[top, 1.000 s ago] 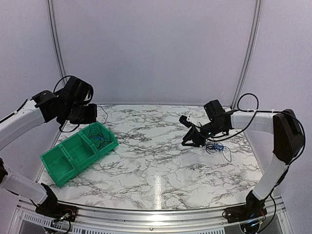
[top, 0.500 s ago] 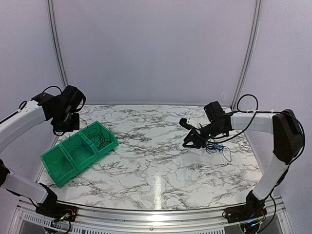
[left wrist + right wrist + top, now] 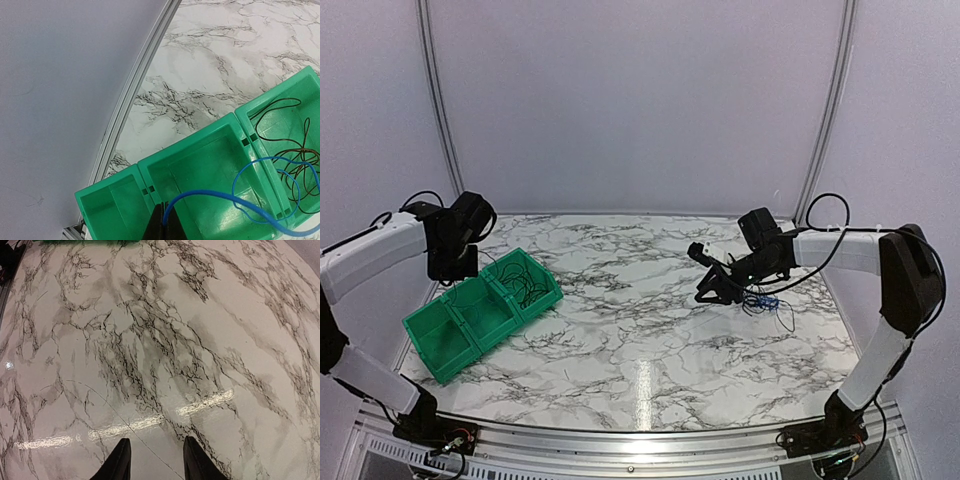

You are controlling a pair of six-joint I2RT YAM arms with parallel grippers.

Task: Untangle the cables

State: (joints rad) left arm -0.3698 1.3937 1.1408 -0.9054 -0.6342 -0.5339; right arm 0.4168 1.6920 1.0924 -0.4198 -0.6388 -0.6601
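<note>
Left wrist view alone reveals left claw (image 3: 163, 227) pinching blue cable (image 3: 200, 191); right claw (image 3: 157, 460) stands half-parted.

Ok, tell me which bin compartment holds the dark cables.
The far end compartment: dark cables coil inside. The near end one looks bare; only the blue cable passes over the middle one.

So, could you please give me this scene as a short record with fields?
left gripper: shut on the blue cable, above the bin
blue cable: loops from the grip over the middle and end compartments
dark cables: loose in that end compartment
right gripper: open, empty, over the table
tangle: on the table beside the right gripper
</note>
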